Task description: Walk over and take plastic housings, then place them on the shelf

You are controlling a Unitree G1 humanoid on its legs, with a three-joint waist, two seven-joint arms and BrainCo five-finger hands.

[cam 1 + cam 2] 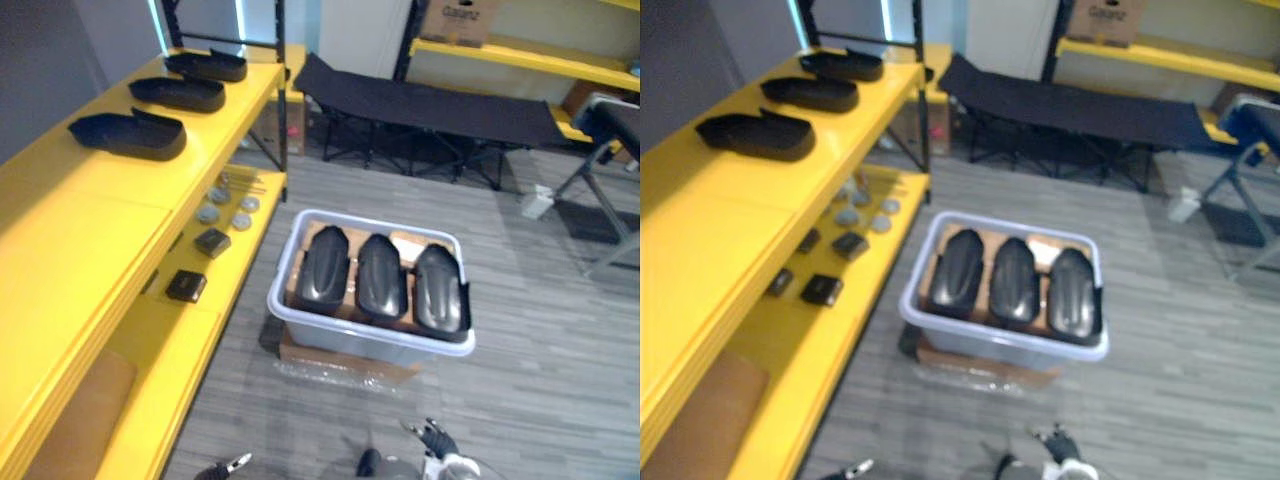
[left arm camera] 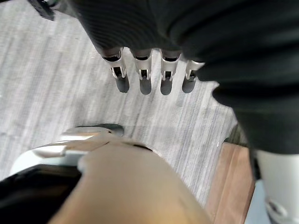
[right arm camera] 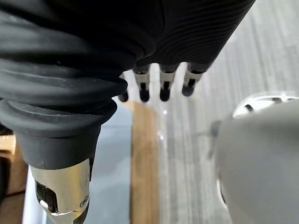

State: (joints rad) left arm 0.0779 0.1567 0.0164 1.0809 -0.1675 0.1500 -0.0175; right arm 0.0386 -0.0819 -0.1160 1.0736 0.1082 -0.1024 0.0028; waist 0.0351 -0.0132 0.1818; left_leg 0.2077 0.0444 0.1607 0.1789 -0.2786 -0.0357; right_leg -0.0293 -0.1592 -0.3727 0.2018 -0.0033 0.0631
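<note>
Binned housings (image 1: pixel 382 278): three, black plastic, side by side in one grey bin (image 1: pixel 370 338) on the floor.
Shelved housings (image 1: pixel 180 93): three, in a row on top of the yellow shelf (image 1: pixel 90 220).
Left hand (image 2: pixel 145 80): fingers hang straight, holding nothing.
Right hand (image 3: pixel 164 88): fingers hang straight, holding nothing.
Cardboard box (image 1: pixel 460 20): one, on the far shelf, dark print on its side.

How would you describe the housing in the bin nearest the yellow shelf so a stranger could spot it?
Find the long yellow shelf on the robot's left; beside it on the floor stands a pale grey bin. Of the three black housings lying side by side inside, it is the end housing on the shelf's side, with both neighbours to its right.
</note>
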